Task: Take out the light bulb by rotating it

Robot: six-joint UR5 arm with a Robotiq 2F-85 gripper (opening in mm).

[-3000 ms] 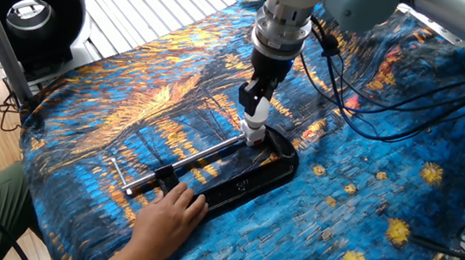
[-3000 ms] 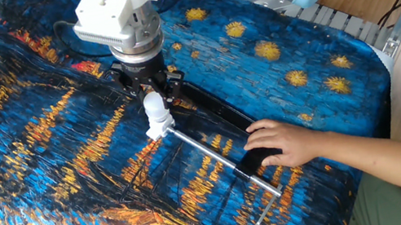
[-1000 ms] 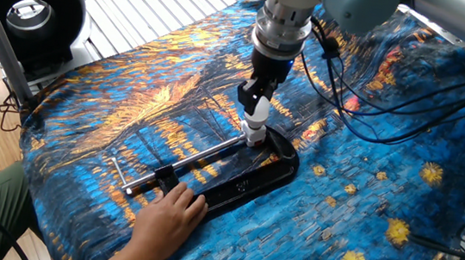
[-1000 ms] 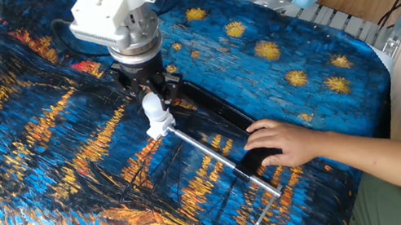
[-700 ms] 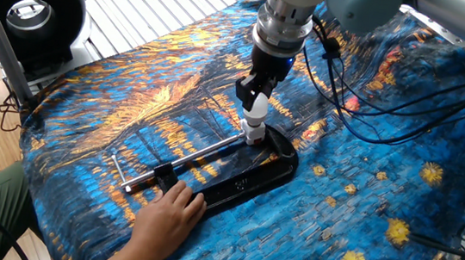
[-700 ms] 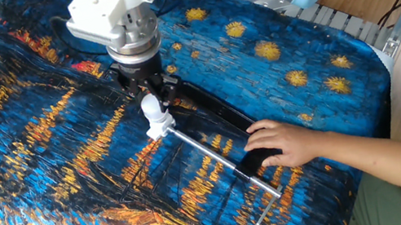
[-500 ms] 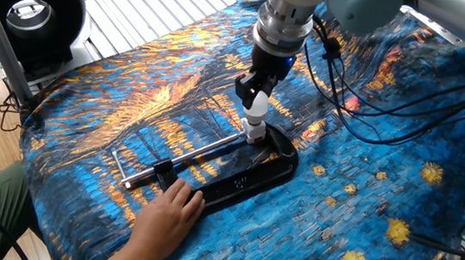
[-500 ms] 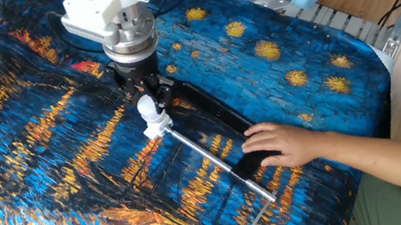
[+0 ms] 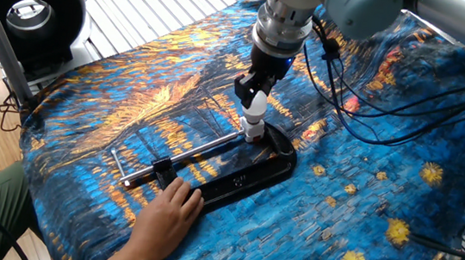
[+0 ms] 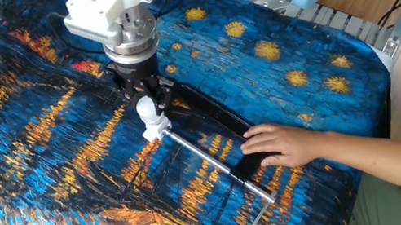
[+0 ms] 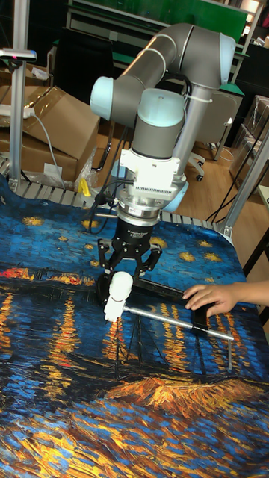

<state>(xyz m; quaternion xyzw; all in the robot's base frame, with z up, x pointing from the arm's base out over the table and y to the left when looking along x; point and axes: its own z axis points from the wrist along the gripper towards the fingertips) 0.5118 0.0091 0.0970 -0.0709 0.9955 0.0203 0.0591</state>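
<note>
The light bulb [image 10: 147, 107], a small white globe, stands upright in a white socket [image 10: 155, 128] at the end of a black clamp [image 9: 249, 177]. From above, my gripper [image 10: 146, 101] comes straight down and is open just above the light bulb, with a black finger on each side. In one fixed view the light bulb [image 9: 256, 107] shows just under my gripper [image 9: 253, 96]. The tall fixed view has the light bulb [image 11: 120, 284] just below the fingers of my gripper [image 11: 124, 275], with the socket [image 11: 113, 306] below it.
A person's hand [image 10: 283, 146] presses on the clamp's far end, beside its silver rod [image 10: 207, 159]. A blue and orange patterned cloth [image 9: 382, 189] covers the table. Black cables [image 9: 409, 97] trail behind the arm. A black round fan [image 9: 26, 13] stands off the table's corner.
My gripper has turned about its axis above the bulb. The clamp, its rod and the socket have shifted slightly across the cloth, and the hand moved with them.
</note>
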